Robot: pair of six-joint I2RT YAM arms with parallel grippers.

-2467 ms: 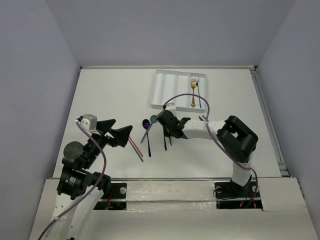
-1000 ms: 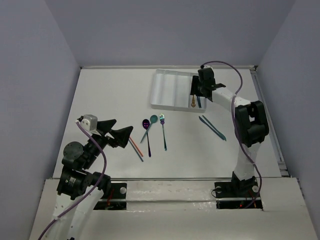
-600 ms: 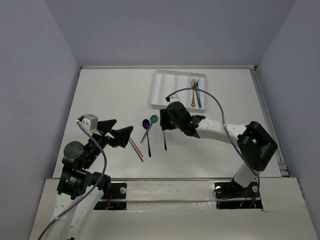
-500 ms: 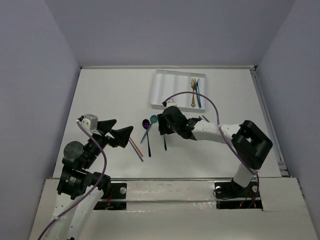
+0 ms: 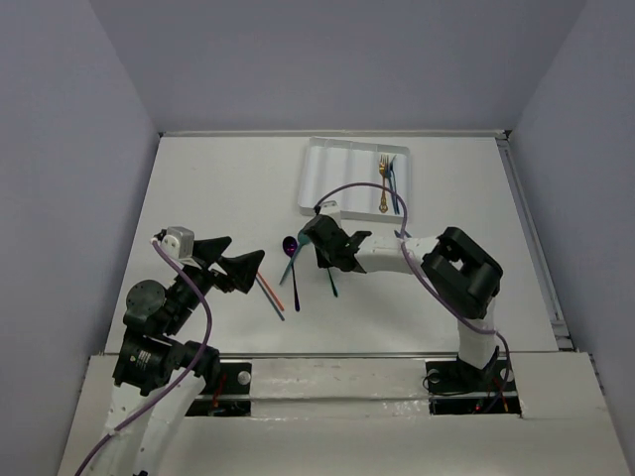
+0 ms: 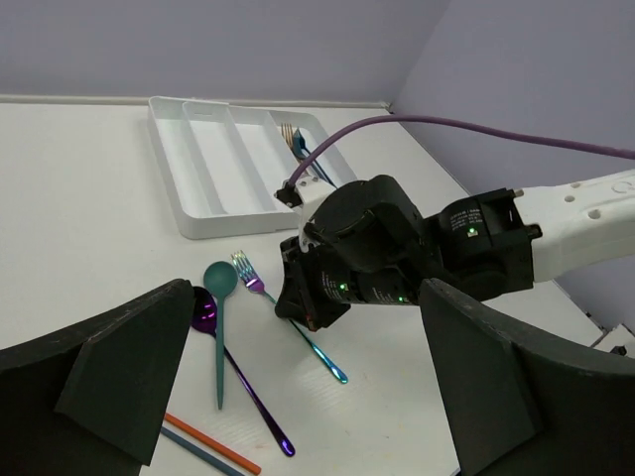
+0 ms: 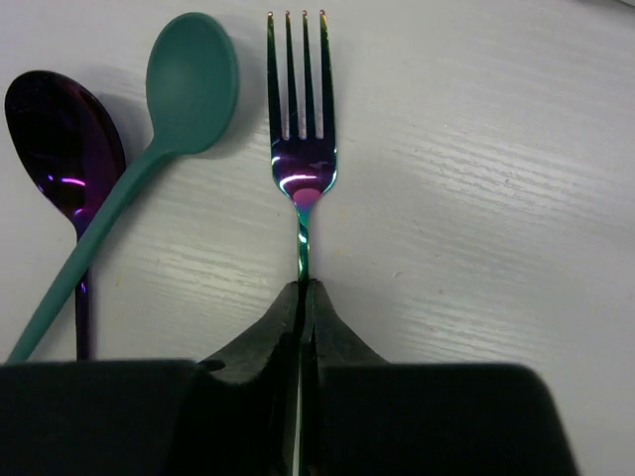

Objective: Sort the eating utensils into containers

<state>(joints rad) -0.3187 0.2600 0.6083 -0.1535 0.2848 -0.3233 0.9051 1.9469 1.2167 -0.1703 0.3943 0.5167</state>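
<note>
My right gripper [image 5: 322,250] is low over the table and shut on the handle of an iridescent purple-teal fork [image 7: 303,149], which lies flat; its handle end shows in the top view [image 5: 332,284]. A teal spoon [image 7: 189,79] and a purple spoon [image 7: 60,129] lie just left of the fork. Red-orange and teal chopsticks [image 5: 270,294] lie further left. The white tray [image 5: 327,178] holds a gold fork [image 5: 382,188] and a blue fork [image 5: 394,188] in its right compartment. My left gripper [image 5: 243,266] is open and empty, left of the chopsticks.
The right arm's purple cable [image 5: 372,188] arches over the tray's near edge. In the left wrist view the right gripper [image 6: 298,312] sits right of the spoons, in front of the tray [image 6: 189,213]. Walls close in the table on three sides.
My right gripper came from over the tray's right compartment back to the loose utensils, settled on the iridescent fork and now pinches its handle. The left arm has not moved.
</note>
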